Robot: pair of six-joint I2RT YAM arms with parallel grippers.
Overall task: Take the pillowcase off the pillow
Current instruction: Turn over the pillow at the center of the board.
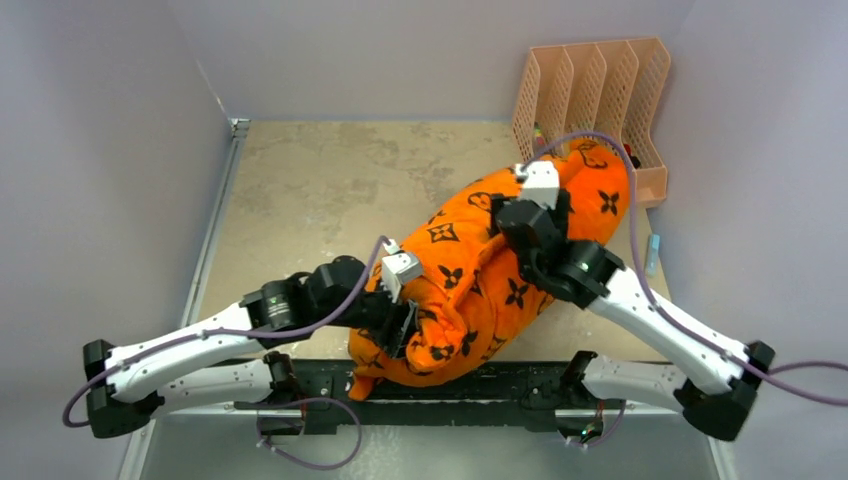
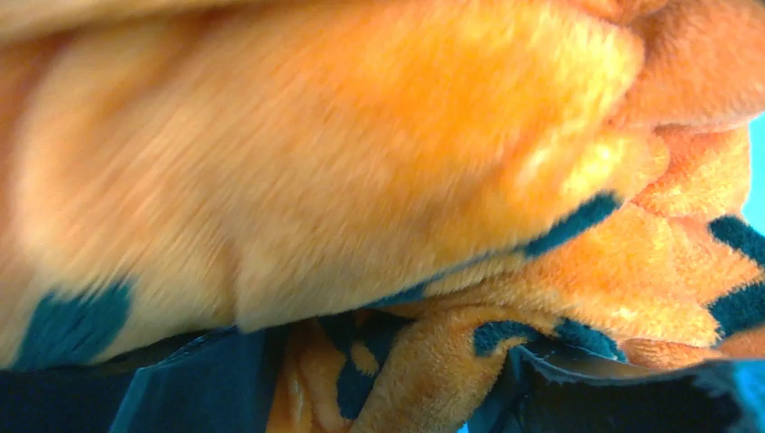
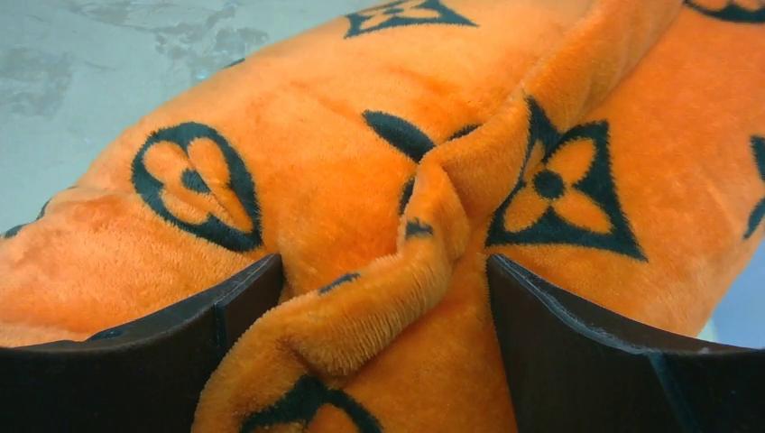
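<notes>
The bright orange pillowcase (image 1: 480, 270) with black motifs lies diagonally across the table, from the near edge up to the back right. It is bulging, and the pillow is hidden inside it. My left gripper (image 1: 400, 325) is pushed into its near end. In the left wrist view, bunched plush (image 2: 361, 162) fills the frame and lies between the two dark fingers (image 2: 180, 397), which stand apart. My right gripper (image 1: 515, 225) sits on top of the far half. It is open (image 3: 383, 289), with a raised fold of the pillowcase (image 3: 361, 180) between its wide-set fingers (image 3: 586, 361).
A peach plastic file rack (image 1: 595, 95) stands at the back right corner, touching the pillowcase's far end. Bare tabletop (image 1: 330, 190) lies to the back left. Grey walls close in on three sides. The black base rail (image 1: 500, 385) runs along the near edge.
</notes>
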